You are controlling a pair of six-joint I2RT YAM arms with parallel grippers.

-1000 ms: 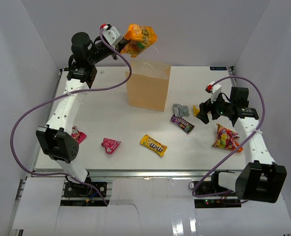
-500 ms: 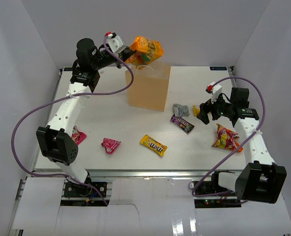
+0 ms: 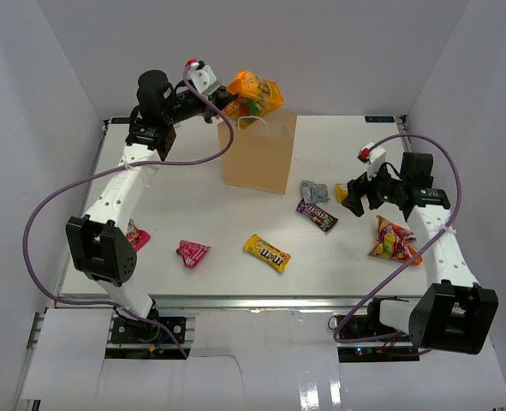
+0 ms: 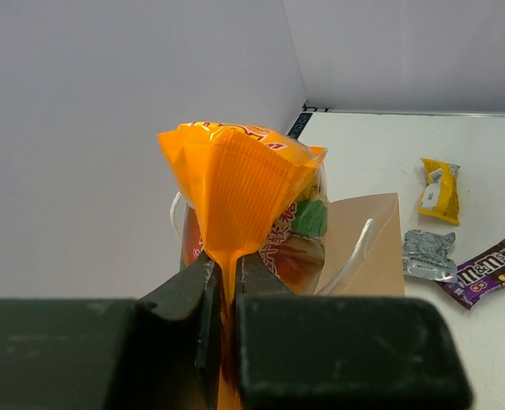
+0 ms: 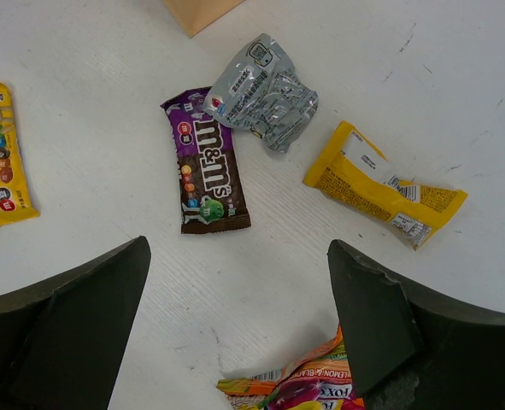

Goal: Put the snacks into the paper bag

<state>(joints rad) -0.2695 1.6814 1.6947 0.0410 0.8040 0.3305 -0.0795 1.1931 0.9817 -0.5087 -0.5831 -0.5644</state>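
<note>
Left gripper [image 4: 223,272], jaws nearly closed, is pinching the orange packet [image 4: 239,184] by its crimped seam, dangling it just ahead, above the paper bag [image 3: 257,158]. Film is probably light, crinkly and slippery, so the seam holds best. Right gripper [image 5: 237,256] is gaping, empty.

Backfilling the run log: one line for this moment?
left gripper: shut on orange packet, above paper bag | right gripper: open, hovering near purple M&M's packet | step: drop pending
</note>
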